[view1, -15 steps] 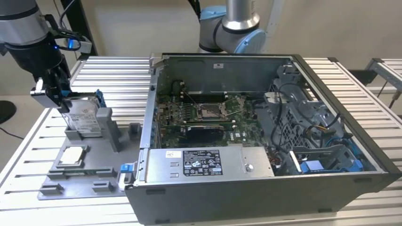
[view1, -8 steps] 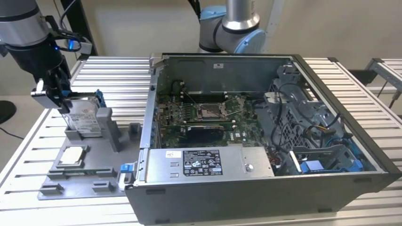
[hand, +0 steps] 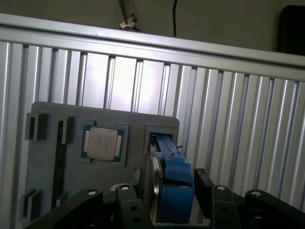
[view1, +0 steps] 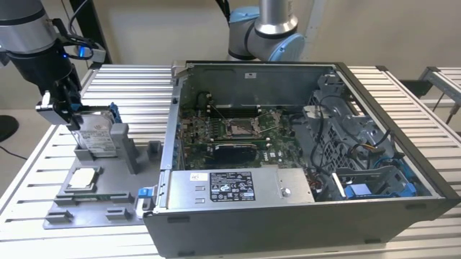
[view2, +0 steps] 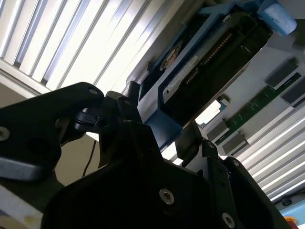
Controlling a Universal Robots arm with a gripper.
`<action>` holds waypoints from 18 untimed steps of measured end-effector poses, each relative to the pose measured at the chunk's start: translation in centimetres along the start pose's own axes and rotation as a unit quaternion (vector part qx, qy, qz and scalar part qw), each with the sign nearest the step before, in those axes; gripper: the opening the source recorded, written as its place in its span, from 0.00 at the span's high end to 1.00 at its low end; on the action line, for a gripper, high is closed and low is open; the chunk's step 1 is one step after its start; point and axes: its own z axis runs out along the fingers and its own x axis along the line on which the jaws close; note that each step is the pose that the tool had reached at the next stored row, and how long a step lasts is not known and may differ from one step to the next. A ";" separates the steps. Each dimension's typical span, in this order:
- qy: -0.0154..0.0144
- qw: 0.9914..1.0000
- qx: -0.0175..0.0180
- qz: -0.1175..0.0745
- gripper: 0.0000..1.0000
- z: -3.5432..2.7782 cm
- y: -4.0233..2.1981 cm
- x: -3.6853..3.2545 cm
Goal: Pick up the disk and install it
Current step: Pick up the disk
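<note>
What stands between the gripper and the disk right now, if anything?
Nothing visible. The gripper sits at the top edge of the disk, which stands upright in its slot on the grey tray.

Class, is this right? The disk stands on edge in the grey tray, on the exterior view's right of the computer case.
No. The exterior view shows the tray, with the disk on edge in it, on its left of the computer case.

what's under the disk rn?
A slot in the grey fixture tray; the disk stands on edge in it. Slot floor is hidden by the disk.
</note>
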 end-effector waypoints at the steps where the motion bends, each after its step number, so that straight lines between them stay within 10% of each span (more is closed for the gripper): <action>1: 0.000 1.000 0.000 0.000 0.00 0.00 0.00 0.00; 8: 0.000 1.000 0.000 0.000 0.00 0.02 0.00 0.00; 9: 0.000 1.000 0.000 0.000 1.00 0.02 0.00 0.00; 18: 0.000 1.000 0.000 0.000 1.00 0.04 0.00 0.00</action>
